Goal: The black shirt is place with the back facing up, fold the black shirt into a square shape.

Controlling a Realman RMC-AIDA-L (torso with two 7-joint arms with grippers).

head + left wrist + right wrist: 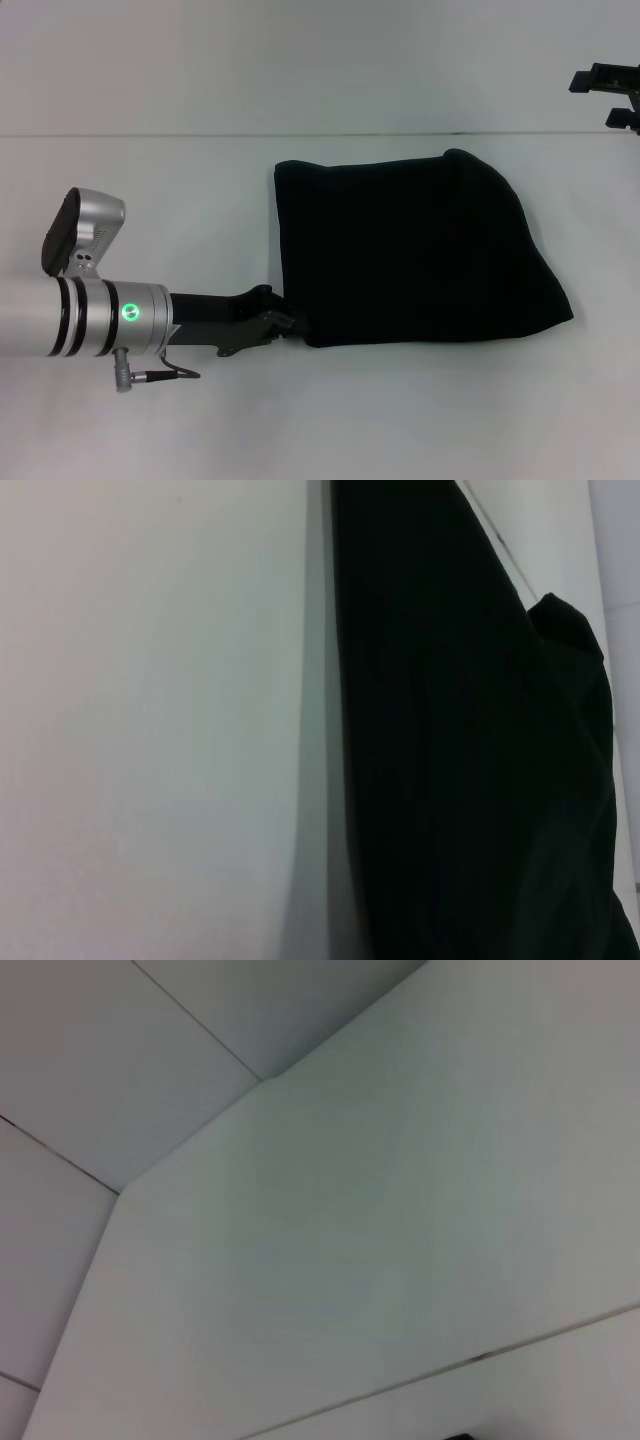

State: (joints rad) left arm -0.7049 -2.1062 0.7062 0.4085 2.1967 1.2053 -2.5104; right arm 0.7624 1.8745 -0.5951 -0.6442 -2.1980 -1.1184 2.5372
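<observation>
— How far along is the fold?

— The black shirt (415, 250) lies on the white table (200, 100), a little right of centre, already doubled into a compact block. The far and left edges are quite straight, but the right side slopes down to a point at the near right corner, so I judge it is not yet a true square.

— And your hands?

— My left gripper (272, 322) is low at the near left corner of the shirt, touching the edge. Whether my fingers are open, or pinch any cloth, I cannot tell; they merge with the dark fabric. My right gripper (610, 90) is parked far right, well apart.

— What is left?

— Probably one more fold or tidy of the slanted right side
</observation>
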